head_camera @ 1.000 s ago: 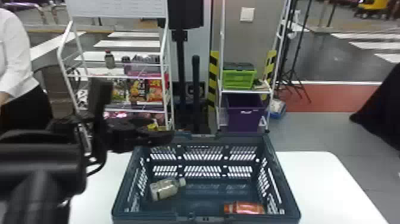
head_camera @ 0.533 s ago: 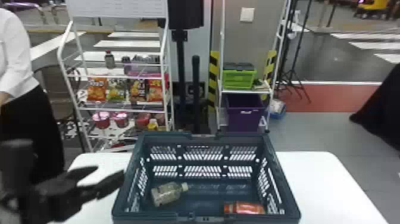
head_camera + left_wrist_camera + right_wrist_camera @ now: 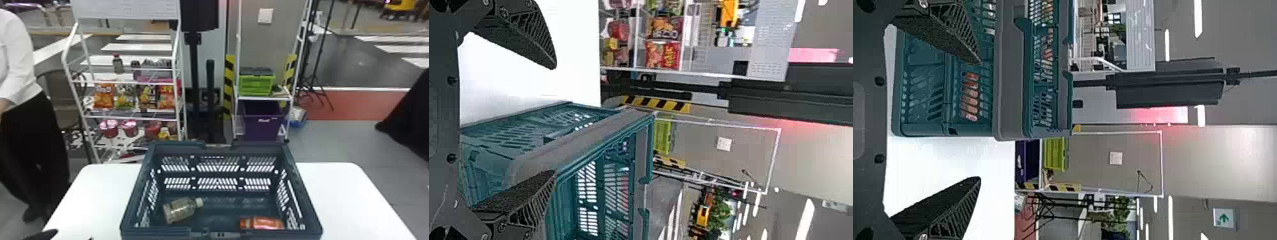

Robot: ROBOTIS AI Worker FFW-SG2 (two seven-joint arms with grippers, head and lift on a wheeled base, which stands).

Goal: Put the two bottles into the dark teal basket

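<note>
The pale bottle [image 3: 180,209] lies near the left edge of the basket [image 3: 306,198], the orange bottle [image 3: 262,222] by its near right corner. With left gripper [image 3: 553,120] and right gripper [image 3: 978,121] both open, we should withdraw slowly, so that no finger catches the basket.

Basket [image 3: 308,198] on bench [image 3: 344,191]. In it: first bottle [image 3: 179,210] lying left, second bottle [image 3: 263,223] lying right, nearer front wall. Behind bench: left rack [image 3: 153,119], bags [image 3: 167,95] above cups [image 3: 129,128]; right rack [image 3: 265,98], crate [image 3: 255,85] above bin [image 3: 263,127]. Stand [image 3: 193,70] between racks.
</note>
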